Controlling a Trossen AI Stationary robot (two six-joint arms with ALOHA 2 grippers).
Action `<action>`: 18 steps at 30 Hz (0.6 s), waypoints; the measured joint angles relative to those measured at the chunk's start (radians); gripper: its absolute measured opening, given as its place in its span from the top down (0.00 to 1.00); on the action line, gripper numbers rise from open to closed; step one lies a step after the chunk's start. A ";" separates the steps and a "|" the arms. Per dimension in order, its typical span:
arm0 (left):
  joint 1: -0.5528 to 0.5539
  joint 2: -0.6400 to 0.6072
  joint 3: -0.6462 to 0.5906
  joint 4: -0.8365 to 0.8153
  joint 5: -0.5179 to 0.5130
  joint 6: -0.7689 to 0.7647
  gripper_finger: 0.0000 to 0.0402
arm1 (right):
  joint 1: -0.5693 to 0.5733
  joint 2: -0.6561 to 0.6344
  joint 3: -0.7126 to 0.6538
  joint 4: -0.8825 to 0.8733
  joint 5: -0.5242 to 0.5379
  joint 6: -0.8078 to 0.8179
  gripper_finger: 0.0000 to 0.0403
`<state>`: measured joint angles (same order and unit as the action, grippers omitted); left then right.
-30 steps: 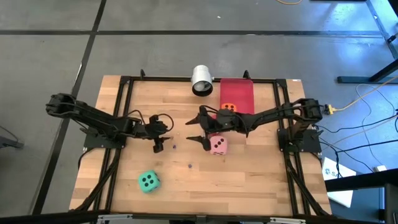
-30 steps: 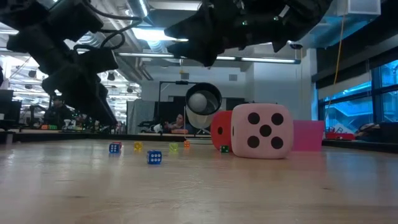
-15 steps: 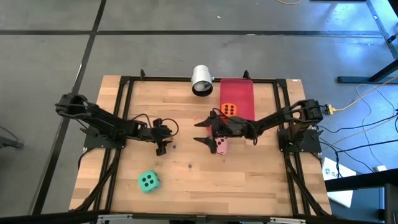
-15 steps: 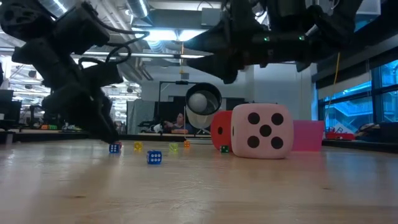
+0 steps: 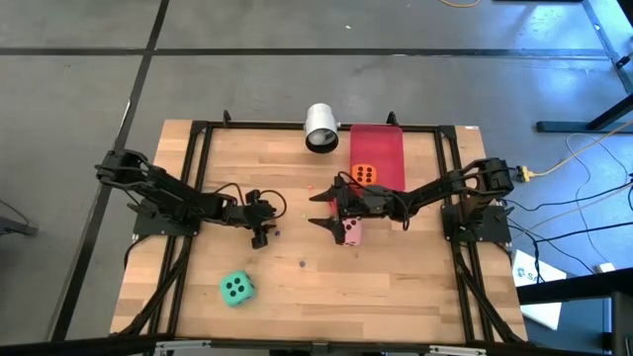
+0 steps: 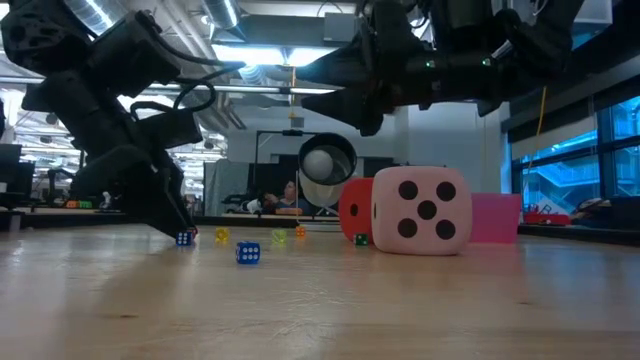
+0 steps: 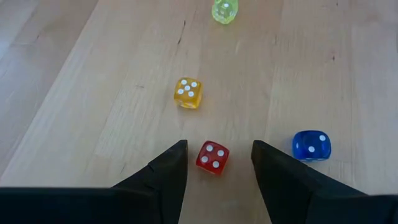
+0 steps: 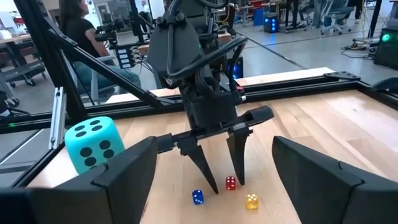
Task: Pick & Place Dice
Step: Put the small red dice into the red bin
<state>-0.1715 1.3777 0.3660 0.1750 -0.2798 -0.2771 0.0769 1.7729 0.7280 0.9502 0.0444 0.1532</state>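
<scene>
My left gripper [image 5: 261, 235] stands open and low over the table, tilted down. A tiny red die [image 7: 212, 157] lies on the wood between its fingertips, and no touch shows. Close by lie tiny yellow [image 7: 187, 93], blue [image 7: 311, 144] and pale green [image 7: 224, 10] dice. My right gripper [image 5: 316, 211] is open and level, above the table just left of the pink die [image 5: 348, 232], which rests on the wood. The orange die [image 5: 364, 174] sits on the red tray [image 5: 381, 143]. The green die [image 5: 235, 289] rests near the front left.
A white cup [image 5: 321, 128] lies on its side at the far edge, left of the tray. Black frame rails [image 5: 190, 188] run along the table's sides. Bare wood lies between the green die and the pink die. A person sits in the room beyond.
My left gripper has sunk toward the table and crept toward its near right, ending over the tiny dice. My right gripper sank a little and tipped up from a downward slant to level, then kept still. No die has moved.
</scene>
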 joint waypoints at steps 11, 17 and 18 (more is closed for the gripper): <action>0.001 0.001 0.002 -0.039 0.006 0.000 0.68 | 0.000 0.000 0.000 -0.001 -0.003 -0.004 0.21; 0.004 0.002 0.000 -0.043 0.006 0.001 0.78 | 0.000 0.000 0.000 -0.002 -0.004 -0.003 0.21; 0.004 0.002 0.000 -0.042 0.006 0.001 0.80 | 0.000 0.000 0.000 -0.002 -0.007 -0.003 0.21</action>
<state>-0.1677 1.3792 0.3664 0.1326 -0.2741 -0.2762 0.0769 1.7729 0.7280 0.9485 0.0379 0.1497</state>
